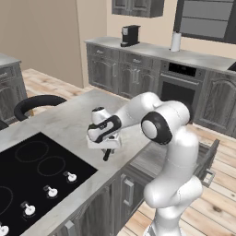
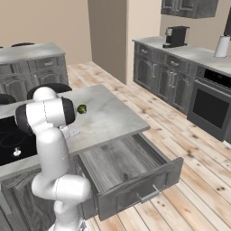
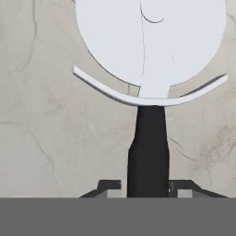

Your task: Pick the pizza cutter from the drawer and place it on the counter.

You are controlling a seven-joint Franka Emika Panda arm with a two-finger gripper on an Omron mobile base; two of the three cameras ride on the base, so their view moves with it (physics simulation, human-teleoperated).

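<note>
The white arm's two-finger gripper [image 1: 107, 150] hangs low over the light grey marbled stone counter [image 1: 69, 117], close to its front edge and just right of the inset black glass cooktop [image 1: 27, 177]. In the hand view the gripper [image 3: 147, 186] is slightly open around the short black handle of the pizza cutter [image 3: 150, 69]; the two dark fingertips [image 3: 109, 186] stand on both sides of the handle. The pale silver round blade points away from the hand, with marbled stone behind it. I cannot tell if the blade touches the stone or is only just above it.

Below the counter edge, the wide shallow drawer with grey wood-grain front [image 2: 135, 180] stands pulled far out over the wooden floor, and its silver bar handle faces the room. Its grey inside looks bare.

A small green broccoli floret [image 2: 81, 108] lies on the counter, near the arm's elbow and well apart from the drawer. To the right of the cooktop the stone is free up to the far corner, but for the floret and the pizza cutter.
</note>
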